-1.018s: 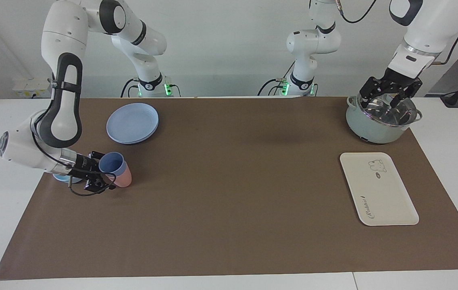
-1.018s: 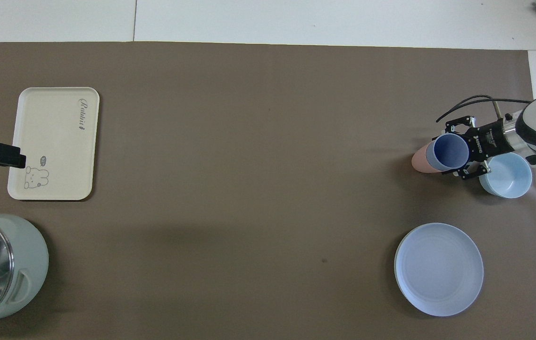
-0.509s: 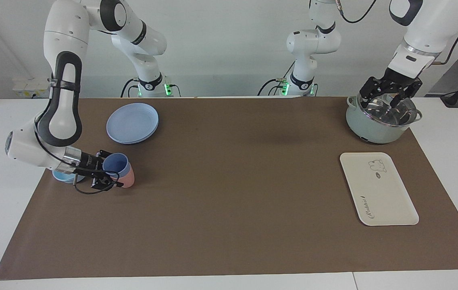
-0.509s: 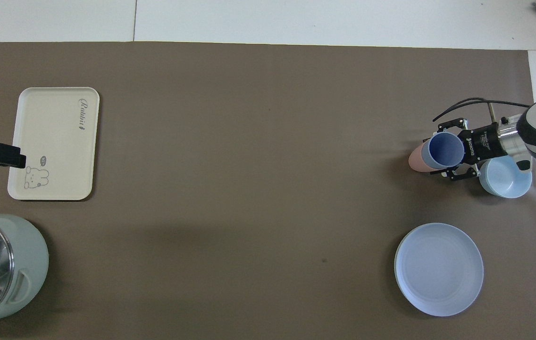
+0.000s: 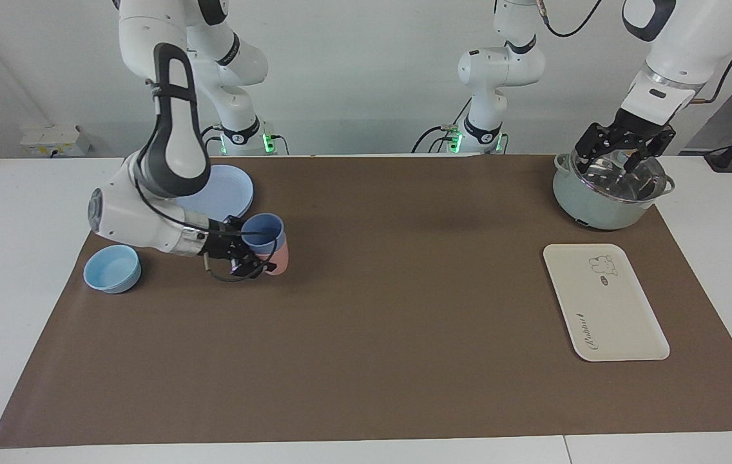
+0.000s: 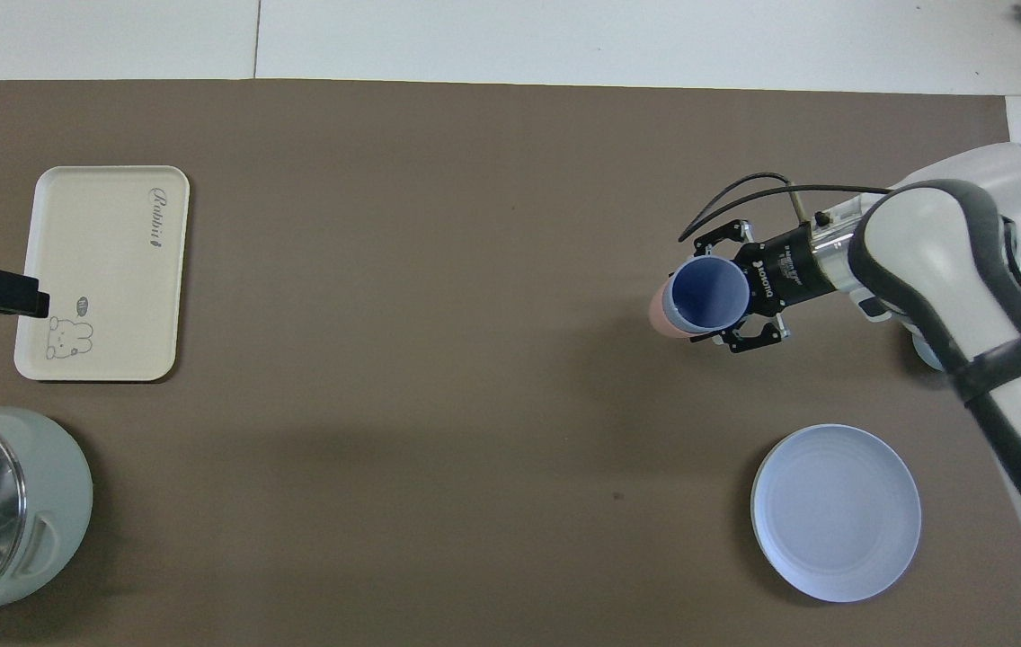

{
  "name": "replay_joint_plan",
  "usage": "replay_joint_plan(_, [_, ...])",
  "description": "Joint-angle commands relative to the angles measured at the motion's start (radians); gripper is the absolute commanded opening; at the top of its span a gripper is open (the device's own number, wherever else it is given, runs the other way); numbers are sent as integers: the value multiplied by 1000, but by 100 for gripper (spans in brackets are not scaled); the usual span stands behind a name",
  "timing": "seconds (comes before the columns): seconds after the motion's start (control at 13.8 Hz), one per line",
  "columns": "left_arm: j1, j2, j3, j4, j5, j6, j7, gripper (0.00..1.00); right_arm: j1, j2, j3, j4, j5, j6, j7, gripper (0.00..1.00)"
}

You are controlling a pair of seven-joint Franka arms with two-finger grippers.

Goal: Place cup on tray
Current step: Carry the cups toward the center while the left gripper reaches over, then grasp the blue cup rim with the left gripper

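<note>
step: I'm mid-carry, right gripper [image 5: 256, 252] clenched on the cup [image 5: 263, 232], which sits nested in a pink cup [image 5: 278, 259], so both ride along.
cup spot: in the gripper, up over the mat, well apart from the tray [image 5: 604, 301].
next: I reckon a long sweep toward the left arm's end, then a gentle set-down on the tray.
left gripper [image 5: 624, 149]: released, waiting over the tray.
changed: a second ago the cups were beside the blue bowl [image 5: 112, 269]; now they're away from it, toward the tray.
</note>
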Motion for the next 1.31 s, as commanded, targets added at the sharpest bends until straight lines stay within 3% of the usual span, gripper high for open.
replay_joint_plan(0.0, [-51, -29, -37, -26, 5, 25, -135, 100, 116, -48, -6, -35, 23, 131, 197, 0])
replay_joint_plan(0.29, [-238, -33, -52, -56, 2, 149, -590, 100, 254, -35, -6, -15, 23, 309, 384, 0])
replay_joint_plan(0.51, [-370, -34, -52, -168, -38, 424, -892, 93, 322, -29, -6, -17, 18, 413, 457, 0])
replay_joint_plan(0.8, [-459, 90, -52, -164, -40, 583, -989, 86, 333, -28, -6, -17, 15, 421, 458, 0])
replay_joint_plan(1.24, [-532, 125, -52, -182, -40, 678, -1060, 79, 336, -28, -6, -18, 11, 423, 451, 0])
